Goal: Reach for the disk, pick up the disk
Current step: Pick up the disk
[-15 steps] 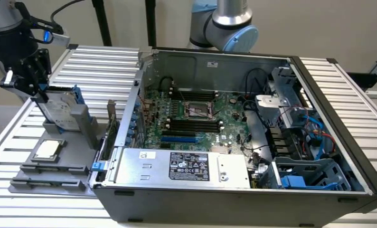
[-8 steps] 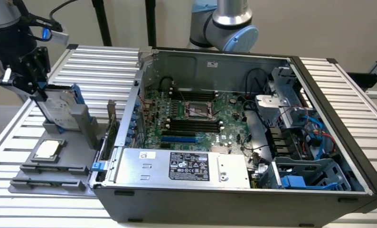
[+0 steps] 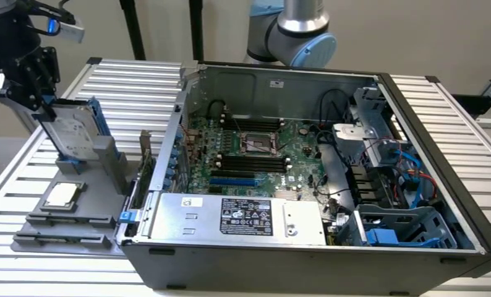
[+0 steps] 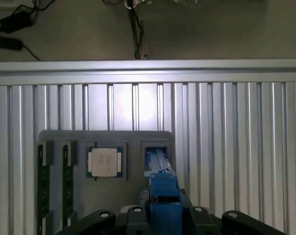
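The disk (image 3: pixel 70 133) stands on edge in a slot of the grey holder tray (image 3: pixel 105 185) on the exterior view's left, its silver face framed by a blue caddy. My black gripper (image 3: pixel 47 110) comes down on its upper end from the top corner of that side. In the wrist view the disk's blue edge (image 4: pixel 162 188) runs from the slot up between my fingers, and the gripper (image 4: pixel 165 215) has its inner pads pressed against both sides of it. The disk's lower end still sits in the slot.
A small square silver chip (image 3: pixel 63 193) (image 4: pixel 104 161) lies in the tray beside the disk's slot, with memory sticks (image 3: pixel 68 218) further along. The open computer case (image 3: pixel 477 204), with its silver power supply box (image 3: pixel 245 216), stands close on the exterior view's right. The ribbed metal table (image 4: pixel 236 147) surrounds the tray.
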